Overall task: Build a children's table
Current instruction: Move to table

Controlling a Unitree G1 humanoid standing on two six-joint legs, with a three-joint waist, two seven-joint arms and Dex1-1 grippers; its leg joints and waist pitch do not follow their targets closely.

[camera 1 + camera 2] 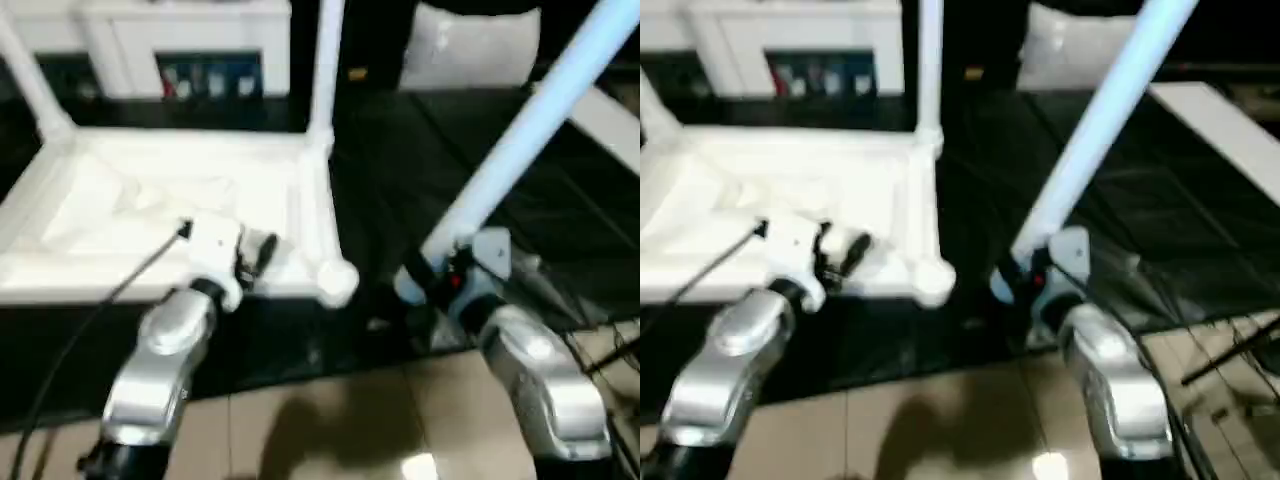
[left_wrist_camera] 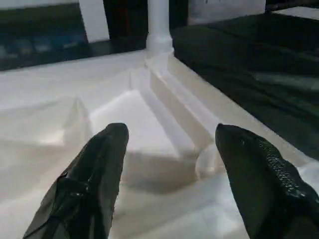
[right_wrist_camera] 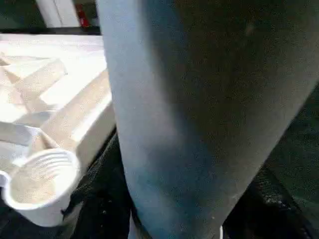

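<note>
Head camera: the white table top (image 1: 60, 250) lies upside down on a dark floor mat (image 1: 420, 170), ribbed underside facing up, on the left half of the scene. Two legs are fitted and stand upright, one at the far-right corner (image 1: 325, 70) and one at the far-left corner (image 1: 30, 85). The near-right corner socket (image 1: 338, 282) is empty, its round opening facing up. The left gripper (image 1: 262, 252) sits over the near edge of the top, just left of that empty socket, its fingers apart and holding nothing. The right gripper (image 1: 425, 275) is to the right of the top, over the mat, clamped on the thick end of a loose leg (image 1: 520, 130), which slants up and away to the far right. A white cabinet (image 1: 180, 45) stands beyond the top, and tan floor tiles (image 1: 330, 420) lie nearest the robot. Left wrist camera: the two black fingers (image 2: 94, 174) are spread wide above the ribbed underside (image 2: 60, 99), touching nothing, with the far-right leg's base (image 2: 159, 30) seated in its corner beyond them. Right wrist camera: the held leg (image 3: 199, 114) runs up from between the fingers, and the empty ribbed socket (image 3: 42, 181) lies close beside it, apart from the leg, at the corner of the top's rim (image 3: 79, 117).
</note>
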